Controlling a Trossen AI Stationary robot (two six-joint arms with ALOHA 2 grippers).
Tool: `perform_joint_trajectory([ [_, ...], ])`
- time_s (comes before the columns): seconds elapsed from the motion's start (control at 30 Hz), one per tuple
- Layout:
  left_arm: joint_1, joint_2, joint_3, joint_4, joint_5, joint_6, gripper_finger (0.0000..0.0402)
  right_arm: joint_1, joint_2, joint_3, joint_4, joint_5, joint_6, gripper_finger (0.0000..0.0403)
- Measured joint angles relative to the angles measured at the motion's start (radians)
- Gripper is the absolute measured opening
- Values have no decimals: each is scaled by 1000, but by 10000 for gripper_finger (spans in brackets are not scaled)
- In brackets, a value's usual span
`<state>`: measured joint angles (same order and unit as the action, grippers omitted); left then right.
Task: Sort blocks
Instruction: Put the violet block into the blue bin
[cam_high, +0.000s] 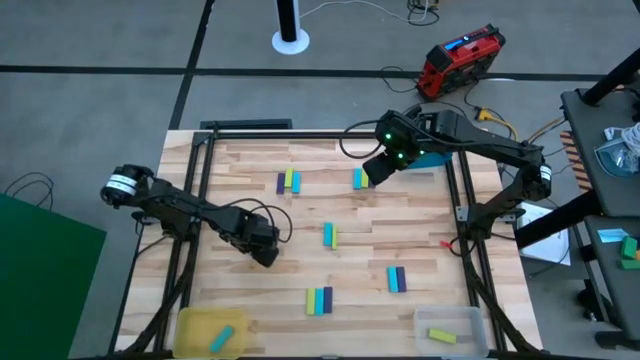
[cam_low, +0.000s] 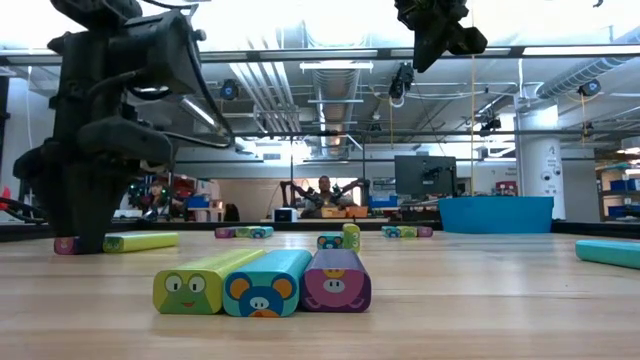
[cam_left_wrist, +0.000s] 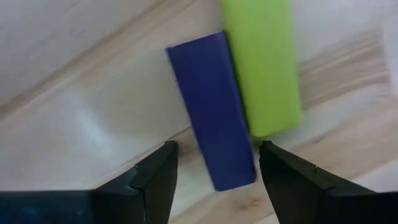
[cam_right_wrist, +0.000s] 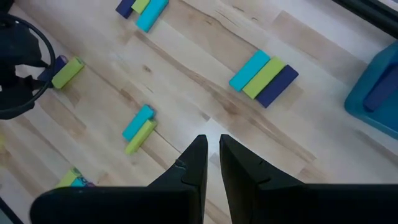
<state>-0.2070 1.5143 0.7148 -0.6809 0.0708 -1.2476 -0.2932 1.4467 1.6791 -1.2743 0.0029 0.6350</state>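
The work surface is a pale wooden table (cam_high: 250, 200) in a workshop, with small blocks scattered across it in pairs and triples and trays at its corners.

Left side: the yellow tray (cam_high: 195, 325) sits at the near left corner and already holds a cyan block. The left gripper (cam_high: 266, 255) is low over the table, over its middle-left part. In the left wrist view its fingers (cam_left_wrist: 155, 177) are spread apart and empty, and a dark purple block (cam_left_wrist: 214, 112) lies between them, its near end inside the gap. A yellow-green block (cam_left_wrist: 261, 65) touches the purple one along one long side. The purple block's long axis runs roughly along the gripper's forward direction, slightly skewed, so the fingers straddle its narrow width. The left arm is clearly the nearer arm to this pair.

Judgement: closing now would likely catch the purple block alone, provided the one finger clears the adjoining yellow-green block.

Right side: the right gripper (cam_high: 380, 172) is raised above the far right part of the table near the blue tray (cam_right_wrist: 373, 87), its fingers nearly together and holding nothing.
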Motion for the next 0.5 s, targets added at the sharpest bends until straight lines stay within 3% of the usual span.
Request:
perform_joint_trajectory([
  [0.33, 0, 0, -9, 8, -7, -10, 156, 0, 0, -1, 0, 24, 0, 34],
  [0.5, -1, 0, -9, 9, -7, -19, 152, 0, 0, -1, 0, 26, -2, 34],
])
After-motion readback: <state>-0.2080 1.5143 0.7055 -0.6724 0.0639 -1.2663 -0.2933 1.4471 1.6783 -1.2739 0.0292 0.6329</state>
